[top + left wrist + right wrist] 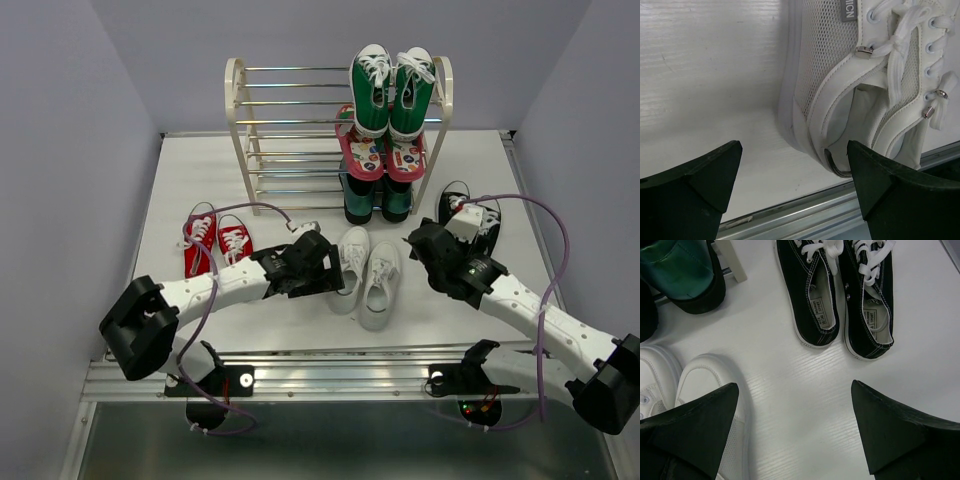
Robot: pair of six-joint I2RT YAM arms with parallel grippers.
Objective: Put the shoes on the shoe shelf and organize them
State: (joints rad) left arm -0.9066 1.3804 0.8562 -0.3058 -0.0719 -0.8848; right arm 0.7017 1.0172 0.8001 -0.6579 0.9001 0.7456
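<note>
The shoe shelf (300,120) stands at the back of the table, and its left half holds only bare rods. The white sneakers (366,270) lie side by side mid-table. The red sneakers (215,240) lie at the left. The black sneakers (470,212) lie at the right, partly hidden by my right arm. My left gripper (335,272) is open beside the left white sneaker, whose heel (840,150) lies between the jaws near the right finger. My right gripper (420,245) is open and empty above bare table, between a white sneaker (710,390) and the black pair (840,295).
The green high-tops (390,90) stand on the shelf's top right. The pink flip-flops (380,155) are one tier below, and a dark pair (375,200) stands at the bottom. A metal rail (350,375) runs along the near edge. A shelf leg (737,262) shows in the right wrist view.
</note>
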